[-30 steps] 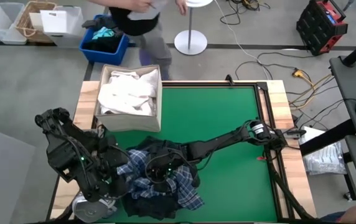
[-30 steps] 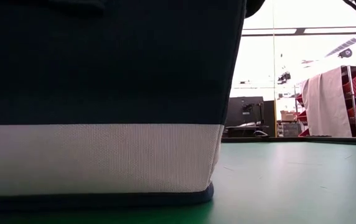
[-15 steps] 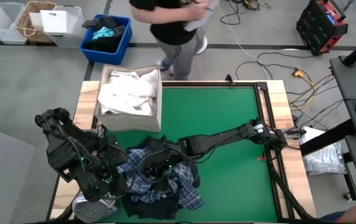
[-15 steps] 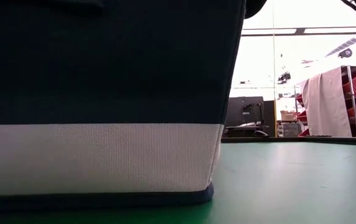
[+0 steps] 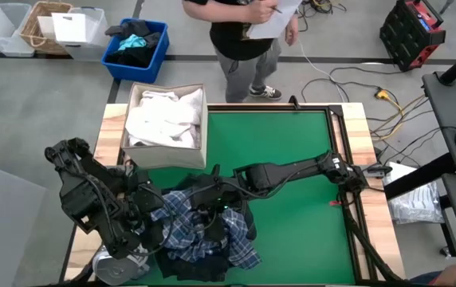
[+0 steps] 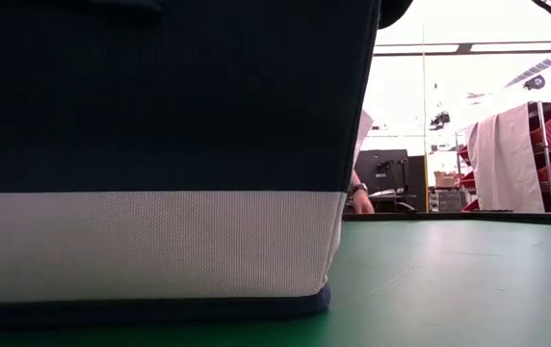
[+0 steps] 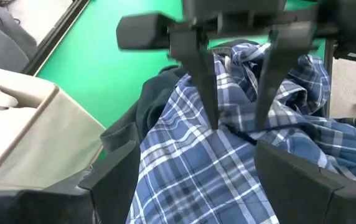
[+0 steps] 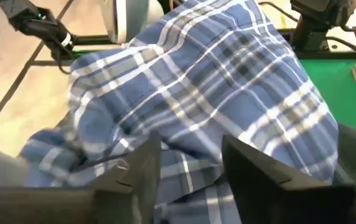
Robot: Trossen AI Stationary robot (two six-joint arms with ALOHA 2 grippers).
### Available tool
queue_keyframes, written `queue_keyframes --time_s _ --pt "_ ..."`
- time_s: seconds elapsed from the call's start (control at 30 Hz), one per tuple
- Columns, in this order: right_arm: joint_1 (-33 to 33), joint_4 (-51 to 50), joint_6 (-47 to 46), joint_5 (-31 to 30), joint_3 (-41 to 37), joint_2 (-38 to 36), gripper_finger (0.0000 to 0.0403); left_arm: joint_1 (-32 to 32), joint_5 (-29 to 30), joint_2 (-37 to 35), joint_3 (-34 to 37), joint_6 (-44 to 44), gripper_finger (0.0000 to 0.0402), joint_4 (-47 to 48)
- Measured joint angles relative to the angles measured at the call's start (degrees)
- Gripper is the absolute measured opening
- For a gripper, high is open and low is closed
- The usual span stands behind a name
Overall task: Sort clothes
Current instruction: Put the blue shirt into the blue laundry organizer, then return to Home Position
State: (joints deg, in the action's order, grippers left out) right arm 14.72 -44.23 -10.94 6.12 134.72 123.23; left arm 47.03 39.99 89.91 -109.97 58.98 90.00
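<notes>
A blue-white plaid shirt [image 5: 212,235] [image 7: 184,168] [image 8: 196,81] tops a heap of clothes at the table's near left, over a dark navy piece [image 5: 198,188]. My right gripper [image 5: 210,209] [image 7: 237,124] [image 8: 190,146] reaches in from the right and stands on the plaid shirt, its fingers drawn partway together on the cloth. My left gripper [image 5: 152,219] [image 7: 196,143] waits open at the heap's left side, level with it, touching nothing. White shirts [image 5: 164,119] fill a fabric box [image 5: 164,156] at the far left. My right gripper comes from above with its fingers [image 7: 210,93] pointing down onto the top of the plaid shirt. A ridge of the cloth [image 8: 187,163] sits between the two fingertips; how many layers, I cannot tell. The shirt still lies on the heap, slack.
The fabric box [image 6: 160,193] fills most of the low view. A person [image 5: 244,32] stands past the table's far edge, a hand [image 6: 360,200] showing beside the box. A blue bin [image 5: 135,48] sits on the floor behind. Bare green mat [image 5: 292,135] lies to the right.
My right gripper has shifted a little toward the table's far edge while staying on the heap, and the plaid shirt's folds have spread slightly toward the left. The person behind the table has walked toward the right.
</notes>
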Motion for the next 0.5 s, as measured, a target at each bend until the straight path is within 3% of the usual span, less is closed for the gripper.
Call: queue_keyframes --time_s 0.1,0.23,0.5 --pt "0.0 -2.0 0.0 0.3 0.0 -1.9 0.0179 0.0 0.6 0.0 -0.2 -0.1 0.0292 0.0" --pt "0.0 -3.2 1.7 0.3 0.0 -5.5 0.0193 0.0 6.0 0.0 -1.6 -3.6 0.0292 -3.0" --pt "0.5 -4.1 8.8 0.3 0.0 -11.7 0.0181 -0.3 16.8 0.0 -4.5 -23.9 0.0292 -17.9"
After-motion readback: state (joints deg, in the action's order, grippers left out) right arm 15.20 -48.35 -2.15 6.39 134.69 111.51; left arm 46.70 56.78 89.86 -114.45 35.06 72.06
